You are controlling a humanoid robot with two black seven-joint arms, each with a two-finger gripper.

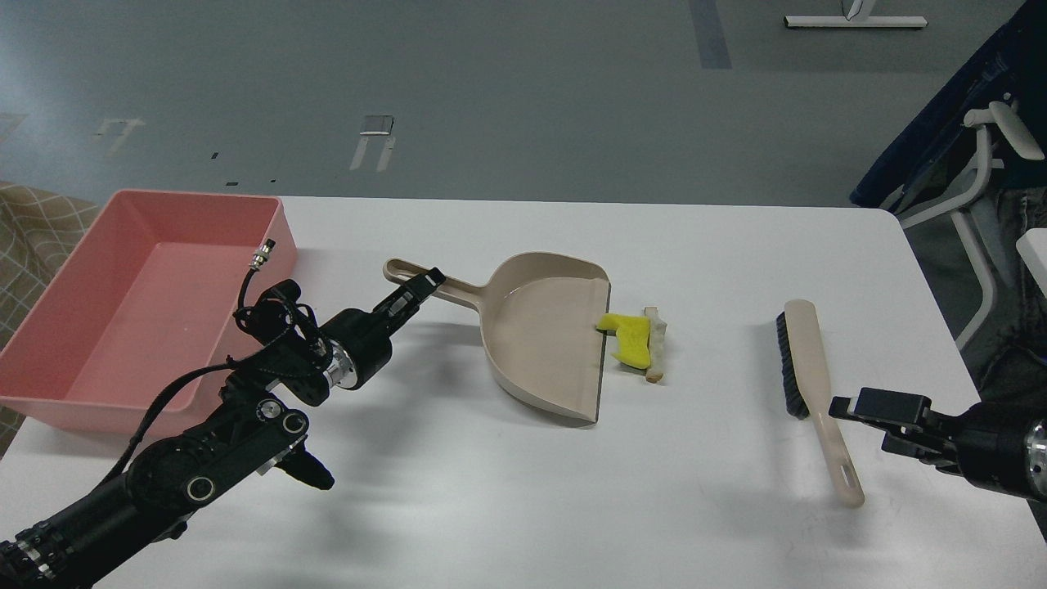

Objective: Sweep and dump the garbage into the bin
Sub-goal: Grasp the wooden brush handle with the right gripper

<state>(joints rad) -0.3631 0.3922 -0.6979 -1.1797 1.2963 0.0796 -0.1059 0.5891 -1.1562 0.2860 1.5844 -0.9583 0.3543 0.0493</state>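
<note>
Half the right arm point(973, 442) cut off at frame edge.

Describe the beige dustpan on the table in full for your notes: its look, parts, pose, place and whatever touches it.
The dustpan is beige, smooth and plastic-looking, with a broad scoop, raised side walls and a narrow handle ending in a hanging hole. It lies flat near the middle of the white table, handle pointing left and away, open lip facing right. A yellow foam-like chunk overlaps the lip, a pale crusted slice just beyond it. The left gripper is at the handle; whether it grips cannot be told. The pan's inside looks bare.
</note>
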